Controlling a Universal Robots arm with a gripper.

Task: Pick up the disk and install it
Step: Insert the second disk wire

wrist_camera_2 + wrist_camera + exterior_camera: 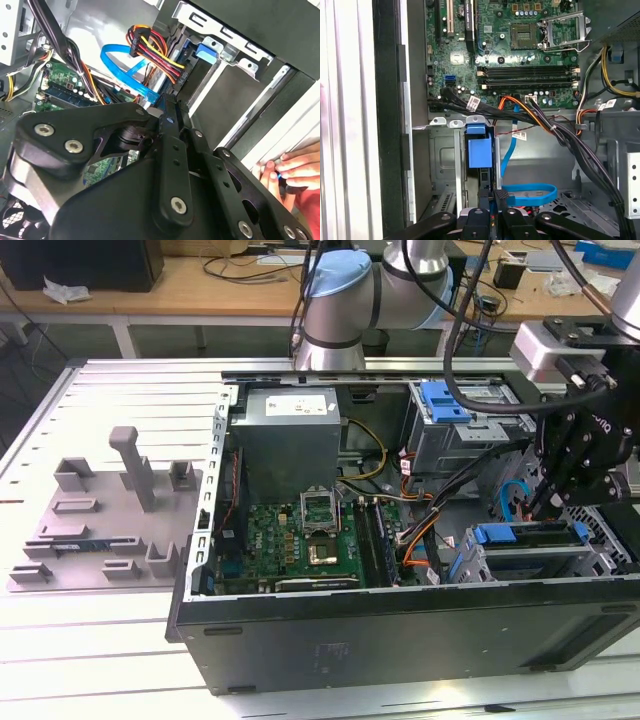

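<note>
The jaws (487, 212) are clenched on a thin part, most likely the blue cable's plug, just above the disk's (485, 187) cage (442, 160). The disk is stiff, fairly heavy, shock-sensitive, I judge; its frame is the safest hold.

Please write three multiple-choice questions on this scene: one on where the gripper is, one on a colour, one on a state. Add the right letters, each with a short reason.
1. In the exterior view, the gripper is:
A) at the case's left end
B) at the case's right end, above the drive cage
C) far outside the case

2. The flat looped cable is:
A) red
B) blue
C) white

3. The computer case is:
A) shut by a side panel
B) open on its upper side
C) wrapped in foil

Answers:
1 B: it hangs over the blue-tabbed drive cage on the exterior view's right.
2 B: the loop is bright blue in both wrist views.
3 B: the green motherboard lies in plain sight.
</note>
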